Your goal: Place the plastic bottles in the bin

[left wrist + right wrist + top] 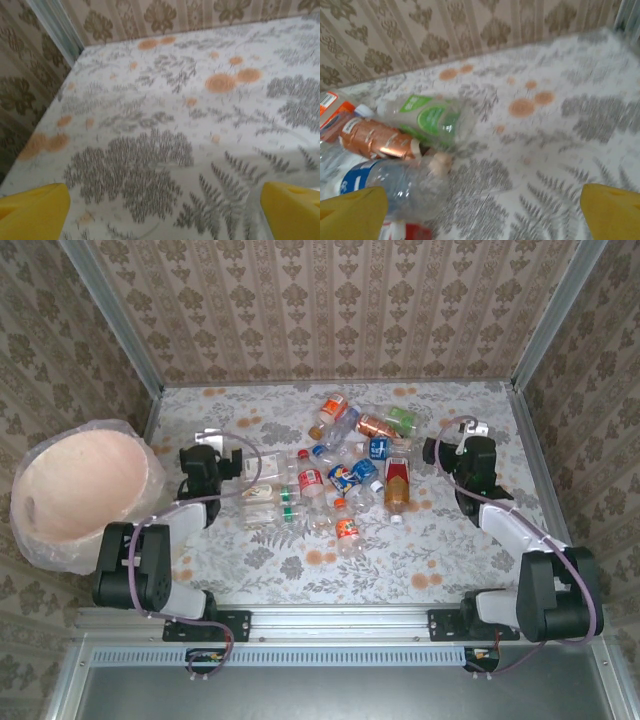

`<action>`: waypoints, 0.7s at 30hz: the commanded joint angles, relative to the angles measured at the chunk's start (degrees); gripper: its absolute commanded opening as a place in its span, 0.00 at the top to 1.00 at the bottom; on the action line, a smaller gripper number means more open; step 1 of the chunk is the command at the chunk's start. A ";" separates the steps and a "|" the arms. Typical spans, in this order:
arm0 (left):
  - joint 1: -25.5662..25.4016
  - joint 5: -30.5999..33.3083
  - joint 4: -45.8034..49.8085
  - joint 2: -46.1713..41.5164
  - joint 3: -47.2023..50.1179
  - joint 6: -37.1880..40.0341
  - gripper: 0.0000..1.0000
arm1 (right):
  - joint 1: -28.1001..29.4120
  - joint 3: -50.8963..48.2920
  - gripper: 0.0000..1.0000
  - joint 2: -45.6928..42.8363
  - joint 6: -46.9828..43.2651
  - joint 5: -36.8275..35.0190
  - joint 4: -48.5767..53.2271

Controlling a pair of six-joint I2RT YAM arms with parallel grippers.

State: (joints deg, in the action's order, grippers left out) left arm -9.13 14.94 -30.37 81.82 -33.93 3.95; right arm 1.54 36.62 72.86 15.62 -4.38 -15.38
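From above, you have the bottles heaped mid-table, with the bin at nine o'clock, beside the left edge of the table. The left gripper stands at the pile's nine o'clock, the right gripper at its three. Your left wrist view shows yellow fingers spread wide over the patterned table. Your right wrist view, blurred, shows its fingers equally wide, holding nothing, with a green bottle and what looks like a copper bottle at ten o'clock.
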 commanded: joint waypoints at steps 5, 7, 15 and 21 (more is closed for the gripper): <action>-1.51 6.66 13.80 -2.53 -3.92 -4.74 0.00 | 1.93 3.94 0.00 1.96 16.07 14.94 17.70; -1.77 6.47 14.68 -3.51 -4.40 -6.32 0.00 | 3.56 4.32 0.00 3.01 16.55 17.70 19.21; -1.78 2.76 26.22 -4.83 -11.65 -18.62 0.00 | 13.74 7.58 0.00 6.37 14.79 5.26 28.51; -1.86 -1.31 26.21 -6.82 -12.47 -24.74 0.00 | 17.81 7.58 0.05 10.97 14.96 3.78 30.13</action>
State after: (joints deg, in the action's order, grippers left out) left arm -10.55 16.56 -6.44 76.97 -45.10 -15.38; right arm 18.17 43.03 82.30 29.76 2.66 10.96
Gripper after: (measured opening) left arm 0.999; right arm 0.961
